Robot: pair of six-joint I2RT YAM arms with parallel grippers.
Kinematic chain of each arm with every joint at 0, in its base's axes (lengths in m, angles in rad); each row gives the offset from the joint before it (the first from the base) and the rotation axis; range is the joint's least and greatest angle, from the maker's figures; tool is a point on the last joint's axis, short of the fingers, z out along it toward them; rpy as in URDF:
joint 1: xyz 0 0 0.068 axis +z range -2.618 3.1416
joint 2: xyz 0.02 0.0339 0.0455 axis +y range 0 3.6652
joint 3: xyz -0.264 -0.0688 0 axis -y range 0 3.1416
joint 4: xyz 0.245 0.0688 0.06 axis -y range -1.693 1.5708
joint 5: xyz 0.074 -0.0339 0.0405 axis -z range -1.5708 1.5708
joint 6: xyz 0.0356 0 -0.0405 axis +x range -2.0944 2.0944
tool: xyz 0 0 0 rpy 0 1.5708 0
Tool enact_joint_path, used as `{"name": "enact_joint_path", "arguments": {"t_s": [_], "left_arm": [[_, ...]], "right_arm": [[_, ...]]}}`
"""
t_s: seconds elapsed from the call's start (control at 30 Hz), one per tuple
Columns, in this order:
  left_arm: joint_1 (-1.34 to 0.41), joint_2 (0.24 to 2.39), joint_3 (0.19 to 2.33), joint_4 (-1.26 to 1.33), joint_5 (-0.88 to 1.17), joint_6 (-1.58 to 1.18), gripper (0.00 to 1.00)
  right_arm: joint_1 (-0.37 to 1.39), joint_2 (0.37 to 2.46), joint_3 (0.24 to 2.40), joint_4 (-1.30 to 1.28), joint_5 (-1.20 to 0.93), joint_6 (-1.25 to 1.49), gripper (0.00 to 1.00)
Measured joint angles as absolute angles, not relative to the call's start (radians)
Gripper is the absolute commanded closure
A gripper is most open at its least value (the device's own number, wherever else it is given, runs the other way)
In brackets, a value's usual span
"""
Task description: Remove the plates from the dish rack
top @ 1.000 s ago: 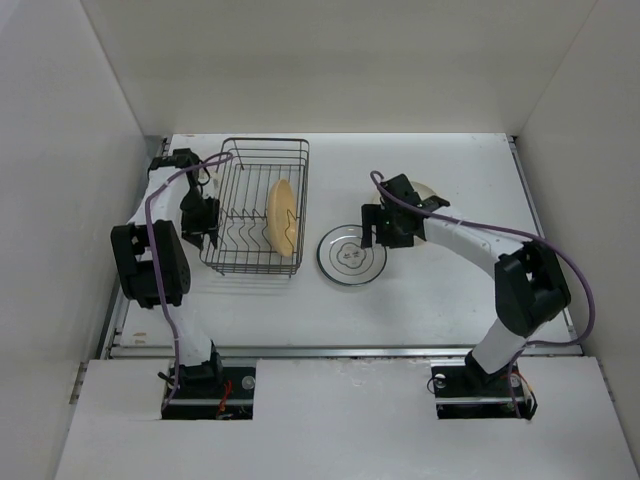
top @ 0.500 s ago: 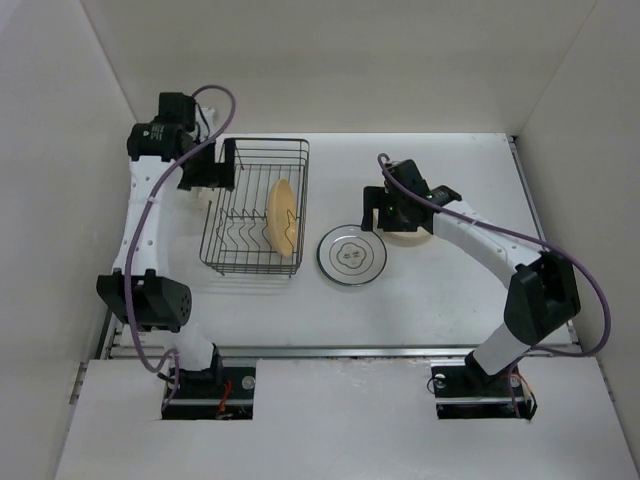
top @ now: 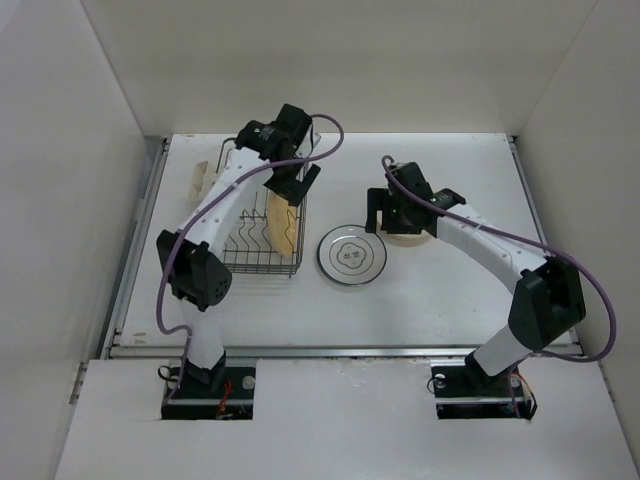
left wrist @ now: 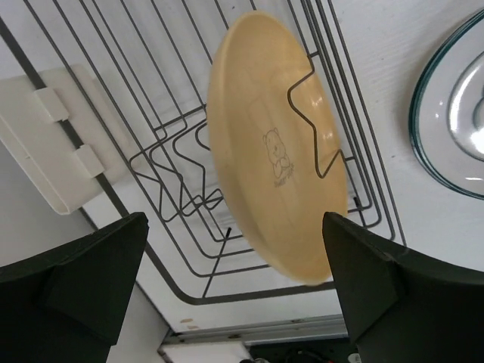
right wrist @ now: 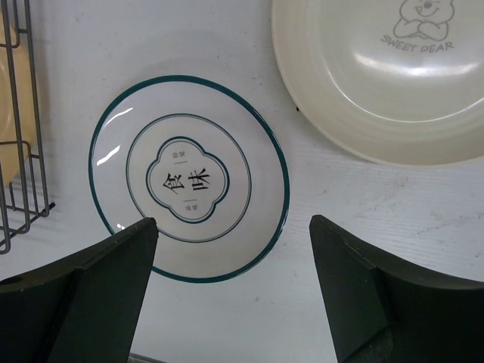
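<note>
While the white plate (right wrist: pixel 189 178) and cream plate (right wrist: pixel 393 83) lie right of the dish rack (top: pixel 248 258), the tan plate (left wrist: pixel 276 151) stands unremoved inside it, left gripper (left wrist: pixel 234 227) and right gripper (right wrist: pixel 233 227) both wide, empty.

A robotics lab test cell, not a kitchen: plain white walls (top: pixel 60 150) box in a white table (top: pixel 450 290) spreading below both pairs of jaws. Two arms (top: pixel 480 245) trailing purple cables (top: pixel 161 295) are bolted at its near edge (the plates (top: pixel 351 255) and dish rack (top: pixel 235 255) under the jaws are the only homely things).
</note>
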State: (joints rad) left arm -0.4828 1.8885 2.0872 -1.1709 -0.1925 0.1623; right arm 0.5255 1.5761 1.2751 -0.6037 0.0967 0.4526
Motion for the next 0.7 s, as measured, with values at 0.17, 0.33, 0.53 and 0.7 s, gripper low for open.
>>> {"name": "enact_joint_path", "arguments": {"t_s": [0.17,0.33,0.53,0.7], "left_arm": [[-0.516,1.975,2.080,-1.173,-0.289,0.175,0.02],[-0.515,2.003,2.077,-1.193,-0.342,0.174,0.35],[-0.514,2.004,2.076,-1.216,-0.340,0.152,0.83],[-0.509,2.022,2.114,-1.241,-0.390,0.107,1.00]], "right_arm": [[0.525,1.567,1.260,-0.607,0.102,0.460,0.13],[0.525,1.566,1.259,-0.606,0.105,0.463,0.13],[0.525,1.566,1.259,-0.606,0.105,0.464,0.13],[0.525,1.566,1.260,-0.606,0.106,0.464,0.13]]}}
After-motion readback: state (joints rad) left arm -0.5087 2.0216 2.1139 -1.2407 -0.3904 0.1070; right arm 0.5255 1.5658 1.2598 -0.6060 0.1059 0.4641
